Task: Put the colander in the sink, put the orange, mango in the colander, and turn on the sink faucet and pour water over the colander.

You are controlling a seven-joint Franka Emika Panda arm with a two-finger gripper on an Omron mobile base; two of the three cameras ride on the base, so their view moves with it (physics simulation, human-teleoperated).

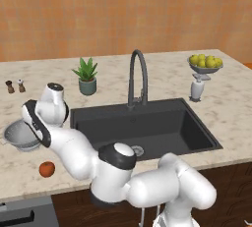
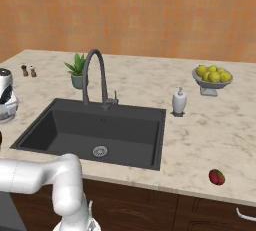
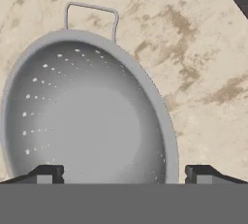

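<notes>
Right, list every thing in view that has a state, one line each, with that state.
Small round silvery perforated metal colander: upright on the counter, empty, not gripped.
Gripper: jaws open, above the colander.
Large dark grey rectangular sink: empty, dry.
Tall dark grey gooseneck faucet: off, no stream.
Small round orange-red orange: on the counter, left of the sink.
Red-green mango: on the counter, right of the sink.

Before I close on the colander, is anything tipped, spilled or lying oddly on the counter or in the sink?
Nothing stands out. The round silvery perforated metal colander sits upright on the beige marbled counter, the open gripper above it. The small orange-red orange rests nearby; the dark grey rectangular sink looks dry.
</notes>
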